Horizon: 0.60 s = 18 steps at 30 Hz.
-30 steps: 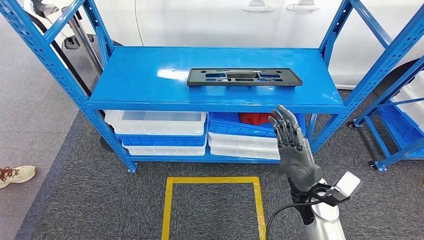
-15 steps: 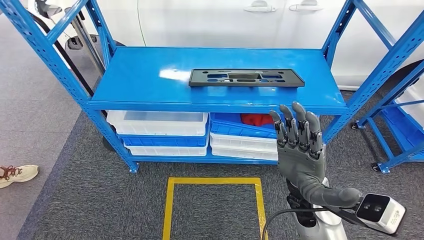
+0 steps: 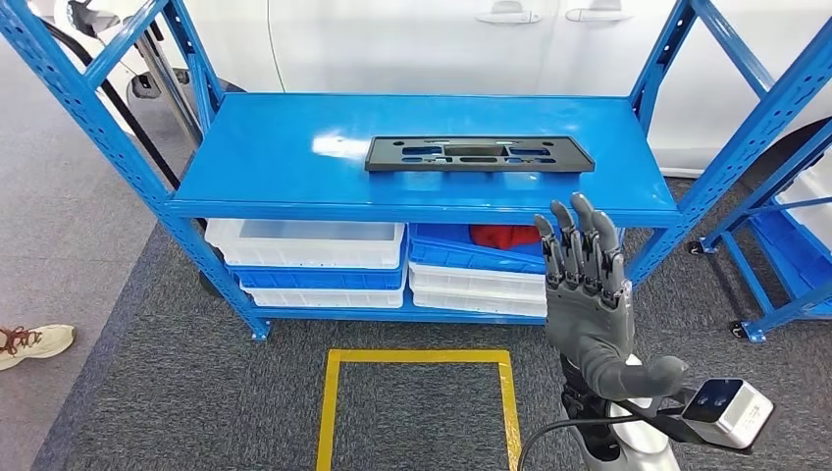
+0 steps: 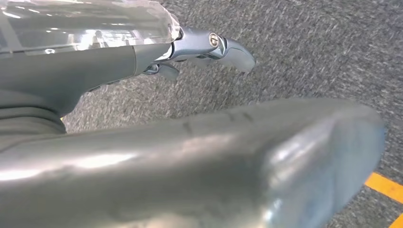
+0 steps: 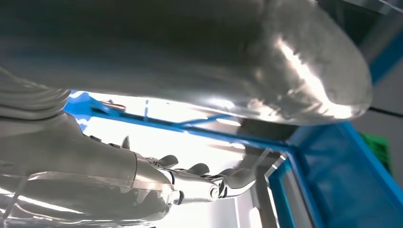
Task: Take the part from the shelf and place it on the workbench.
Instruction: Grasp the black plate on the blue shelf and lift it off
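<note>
Hovering right hand, fingers apart, part on shelf

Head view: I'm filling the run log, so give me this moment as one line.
phase: reach | right hand: raised, fingers apart, holds nothing | black part: flat on top shelf, untouched | left hand: over carpet

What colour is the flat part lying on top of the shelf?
The part is black, lying flat on the blue shelf. It shows best in the head view.

Black part on blue shelf
</note>
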{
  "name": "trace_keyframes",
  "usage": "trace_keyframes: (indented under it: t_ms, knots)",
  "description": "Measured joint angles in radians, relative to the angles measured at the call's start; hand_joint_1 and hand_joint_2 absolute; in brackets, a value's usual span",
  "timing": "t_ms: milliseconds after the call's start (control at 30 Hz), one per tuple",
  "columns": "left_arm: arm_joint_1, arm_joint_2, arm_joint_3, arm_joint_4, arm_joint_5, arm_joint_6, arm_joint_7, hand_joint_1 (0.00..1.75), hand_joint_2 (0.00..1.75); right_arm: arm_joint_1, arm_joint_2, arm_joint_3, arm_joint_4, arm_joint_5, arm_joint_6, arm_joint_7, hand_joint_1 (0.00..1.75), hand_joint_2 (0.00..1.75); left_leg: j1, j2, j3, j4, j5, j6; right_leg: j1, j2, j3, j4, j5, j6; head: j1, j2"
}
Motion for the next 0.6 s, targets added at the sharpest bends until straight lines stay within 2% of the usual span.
trace_keyframes:
  t_ms: [100,133,167,233,267,300,333,367,400,467,500,600]
  knots:
    - [-0.001,0.002,-0.009,0.000,0.000,-0.001,0.009,0.00,0.00,-0.001,-0.011,0.001,0.003,0.011,0.000,0.004,0.00,0.00,-0.001,-0.003,0.002,-0.008,0.002,0.020,0.000,0.000,0.001,-0.001,-0.002,0.018,0.000,0.000]
    - [-0.002,0.002,-0.013,0.000,0.000,-0.003,0.011,0.00,0.00,-0.002,-0.014,0.001,0.002,0.014,0.000,0.005,0.00,0.00,0.001,-0.002,0.003,-0.012,0.005,0.028,-0.001,0.000,-0.006,0.015,-0.014,0.023,0.000,0.000]
    - [-0.003,0.002,-0.018,0.000,0.000,-0.005,0.013,0.00,0.00,-0.002,-0.016,0.002,0.002,0.020,0.000,0.005,0.00,0.00,0.002,-0.002,0.005,-0.016,0.008,0.034,-0.002,0.001,-0.022,0.052,-0.037,0.026,0.000,0.000]
    - [-0.007,0.002,-0.027,0.000,0.000,-0.010,0.015,0.00,0.00,0.001,-0.020,0.002,0.002,0.036,-0.003,-0.001,0.00,0.00,-0.001,-0.002,0.004,-0.018,0.009,0.043,-0.002,0.003,-0.085,0.180,-0.101,0.028,0.000,0.000]
    - [-0.007,0.002,-0.030,0.000,0.000,-0.012,0.016,0.00,0.00,0.004,-0.021,0.002,0.002,0.044,-0.004,-0.006,0.00,0.00,-0.003,-0.002,0.004,-0.018,0.009,0.044,-0.002,0.003,-0.117,0.242,-0.123,0.028,0.000,0.000]
    - [-0.008,0.002,-0.033,0.000,0.000,-0.013,0.016,0.00,0.00,0.007,-0.021,0.002,0.001,0.048,-0.005,-0.009,0.00,0.00,-0.005,-0.002,0.004,-0.017,0.008,0.045,-0.002,0.003,-0.137,0.277,-0.127,0.027,0.000,0.000]
    - [-0.008,0.002,-0.035,0.000,0.000,-0.014,0.017,0.00,0.00,0.008,-0.022,0.002,0.001,0.051,-0.006,-0.011,0.00,0.00,-0.007,-0.003,0.005,-0.017,0.008,0.046,-0.002,0.003,-0.138,0.276,-0.112,0.025,0.000,0.000]
    - [-0.008,0.002,-0.037,0.000,0.000,-0.014,0.018,0.00,0.00,0.009,-0.022,0.002,0.000,0.051,-0.007,-0.012,0.00,0.00,-0.008,-0.004,0.007,-0.017,0.007,0.046,-0.001,0.004,-0.119,0.232,-0.079,0.021,0.000,0.000]
    - [-0.008,0.002,-0.039,0.000,0.000,-0.014,0.018,0.00,0.00,0.009,-0.022,0.002,-0.001,0.052,-0.007,-0.012,0.00,0.00,-0.010,-0.005,0.010,-0.017,0.007,0.045,0.001,0.004,-0.086,0.161,-0.040,0.014,0.000,0.000]
    - [-0.009,0.001,-0.043,0.000,0.000,-0.014,0.018,0.00,0.00,0.008,-0.022,0.002,-0.005,0.052,-0.007,-0.013,0.00,0.00,-0.015,-0.006,0.011,-0.015,0.004,0.040,0.007,0.004,-0.028,0.034,0.009,0.003,0.000,0.000]
    - [-0.010,0.001,-0.045,0.000,0.000,-0.014,0.018,0.00,0.00,0.008,-0.022,0.002,-0.007,0.052,-0.007,-0.014,0.00,0.00,-0.016,-0.006,0.010,-0.014,0.003,0.036,0.011,0.004,-0.015,0.004,0.016,-0.001,0.000,0.000]
    - [-0.011,0.002,-0.049,0.000,0.000,-0.014,0.019,0.00,0.00,0.008,-0.024,0.002,-0.010,0.052,-0.007,-0.016,0.00,0.00,-0.014,-0.006,0.010,-0.014,0.000,0.020,0.011,0.003,-0.012,-0.010,0.019,-0.011,0.000,0.000]
